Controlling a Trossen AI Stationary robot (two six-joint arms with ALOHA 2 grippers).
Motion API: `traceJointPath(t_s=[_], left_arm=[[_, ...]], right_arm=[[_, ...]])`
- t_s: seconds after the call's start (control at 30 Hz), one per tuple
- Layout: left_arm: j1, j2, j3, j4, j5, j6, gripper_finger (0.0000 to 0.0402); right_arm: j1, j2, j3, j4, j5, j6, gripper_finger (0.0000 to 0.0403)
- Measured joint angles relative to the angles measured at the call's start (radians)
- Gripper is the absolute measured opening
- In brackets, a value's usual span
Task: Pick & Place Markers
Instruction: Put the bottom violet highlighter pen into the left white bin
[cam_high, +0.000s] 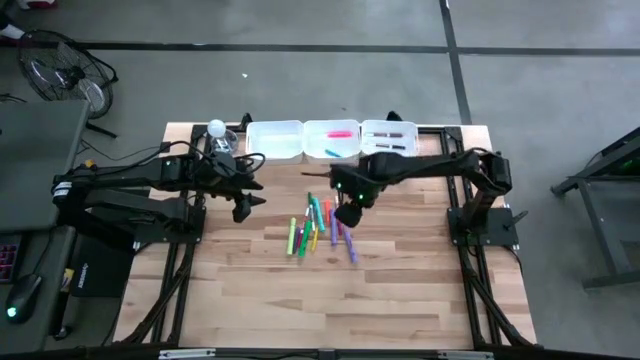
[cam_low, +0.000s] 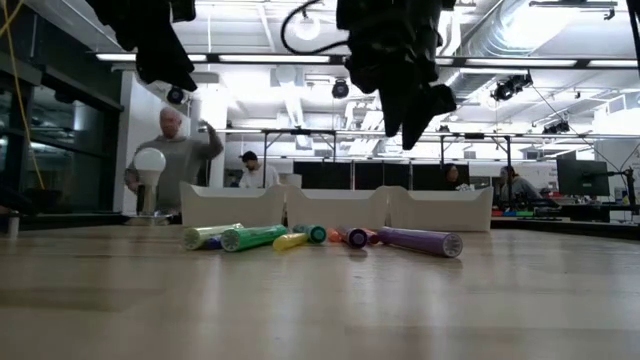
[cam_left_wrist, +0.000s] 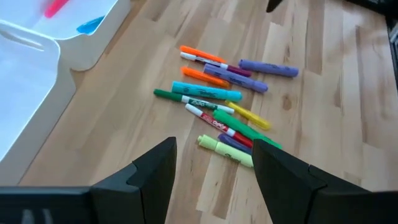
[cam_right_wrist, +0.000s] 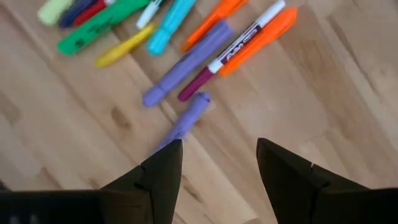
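Many slim plastic markers (cam_left_wrist: 217, 99) lie clustered on pale wood-grain table (cam_left_wrist: 323, 124).

From above, the right gripper (cam_high: 347, 212) covers part of the markers (cam_high: 318, 226), at about three o'clock in the pile. In the right wrist view a purple marker (cam_right_wrist: 184, 122) disappears behind a finger. The trays' (cam_high: 331, 140) contents are visible from above. The people beyond the worktop (cam_low: 320, 290) are blurred.
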Motion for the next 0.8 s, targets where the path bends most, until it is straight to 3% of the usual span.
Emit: traceJointPath(t_s=[0.27,0.5,0.8], left_arm=[[0.000,0.000,0.000,-0.001,0.021,0.068,0.0207],[0.000,0.000,0.000,-0.020,0.026,0.096,0.0207],[0.000,0.000,0.000,-0.069,0.040,0.119,0.0207]], right_arm=[[0.113,0.000,-0.005,0.033,0.083,0.242,0.0195],[0.192,0.024,-0.005,0.033,0.094,0.460,0.0195],[0.260,0.149,-0.007,0.055,0.079,0.527,0.0195]])
